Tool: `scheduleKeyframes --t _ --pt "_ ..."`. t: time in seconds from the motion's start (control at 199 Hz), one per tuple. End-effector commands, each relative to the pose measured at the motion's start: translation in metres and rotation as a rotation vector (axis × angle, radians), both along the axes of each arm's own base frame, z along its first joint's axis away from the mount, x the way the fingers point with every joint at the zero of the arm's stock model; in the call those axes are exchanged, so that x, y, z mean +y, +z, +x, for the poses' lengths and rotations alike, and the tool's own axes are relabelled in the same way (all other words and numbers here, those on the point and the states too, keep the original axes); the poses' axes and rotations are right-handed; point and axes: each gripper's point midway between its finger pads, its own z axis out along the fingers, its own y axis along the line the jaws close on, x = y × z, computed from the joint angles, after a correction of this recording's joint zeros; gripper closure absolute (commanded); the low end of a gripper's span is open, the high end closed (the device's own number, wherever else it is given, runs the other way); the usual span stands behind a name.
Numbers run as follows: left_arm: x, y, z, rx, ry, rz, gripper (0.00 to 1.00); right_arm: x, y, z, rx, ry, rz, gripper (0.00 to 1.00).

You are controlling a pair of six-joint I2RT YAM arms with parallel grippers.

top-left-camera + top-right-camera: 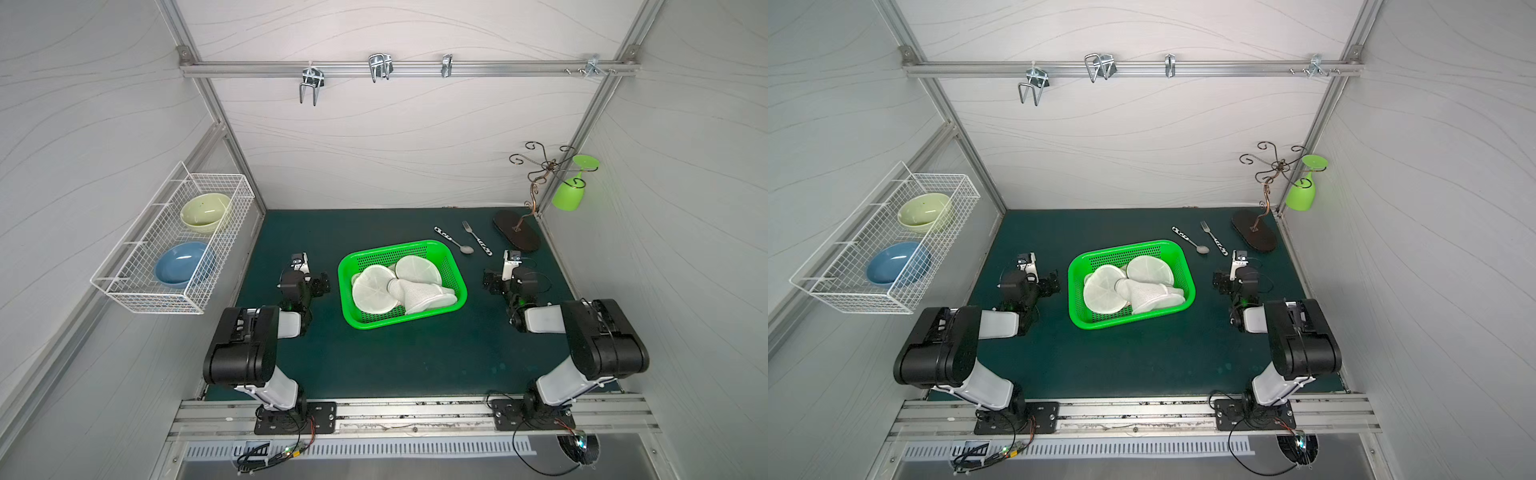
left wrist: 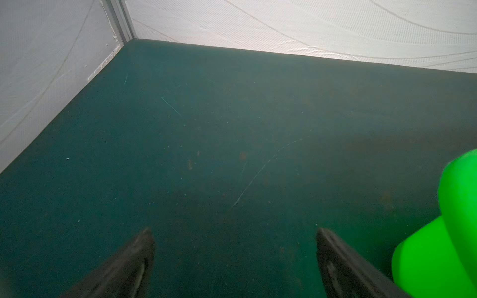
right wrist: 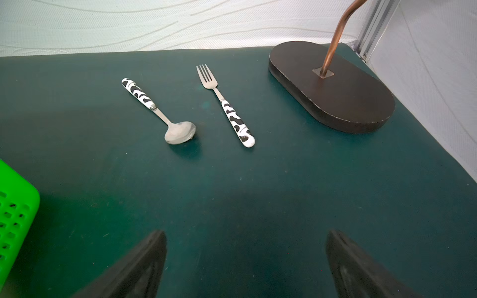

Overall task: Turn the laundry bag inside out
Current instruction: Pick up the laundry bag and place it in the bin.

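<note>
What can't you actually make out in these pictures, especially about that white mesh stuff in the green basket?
- Laundry bag: in both top views too small and crumpled to find its opening, or to tell one bag from several.
- Green basket: both wrist views cut it off at the edge; contents unseen.
- Stand: right wrist view cuts off its top.

laundry bag | white mesh; crumpled; lying on its side | in green basket

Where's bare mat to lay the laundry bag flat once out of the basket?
Free: mat strip between green basket and front rail; back-left corner beyond left gripper. Crowded: back right, where spoon, fork and stand base lie beyond right gripper.
</note>
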Motion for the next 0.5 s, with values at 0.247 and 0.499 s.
scheduleKeyframes --t 0.247,0.499 --pt "-0.0024 0.0159 0.0038 -0.053 -0.01 -0.005 0.0 -0.0008 0.0043 -0.0024 -0.007 0.006 0.003 0.01" --pt "-0.0023 0.016 0.0038 -0.052 -0.009 -0.005 0.0 -0.0009 0.004 -0.0027 -0.006 0.007 0.003 0.01"
